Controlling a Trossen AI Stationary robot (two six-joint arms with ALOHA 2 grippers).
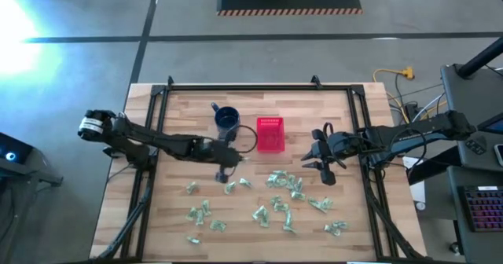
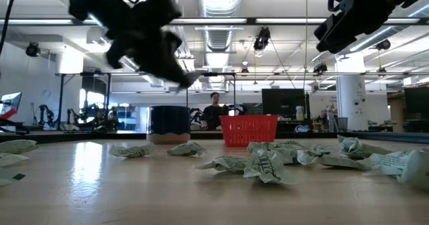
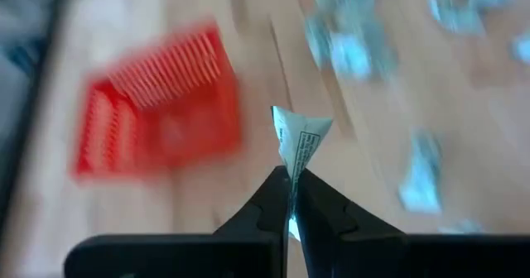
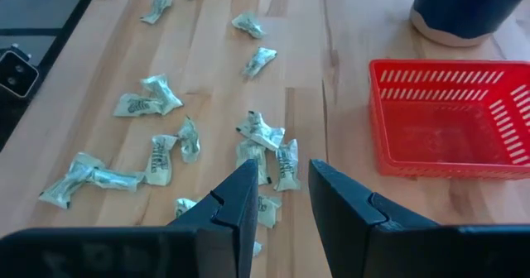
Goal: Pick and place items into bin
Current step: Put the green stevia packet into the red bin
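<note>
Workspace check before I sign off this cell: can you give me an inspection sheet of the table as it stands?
Surface: wooden table inside a black frame; no spills seen.
Job's things: red basket upright near the table's middle; it looks empty in the right wrist view. Wrappers lie scattered on the half of the table away from the basket.
Clutter: blue mug beside the basket, apart from it.
Grippers: left gripper shut on one wrapper, raised near the basket. Right gripper open, empty, above the wrappers on the basket's other side.
Cables: yellow cable on the floor beyond the table's right corner.
Surroundings: a person far behind the table, in the low view.
</note>
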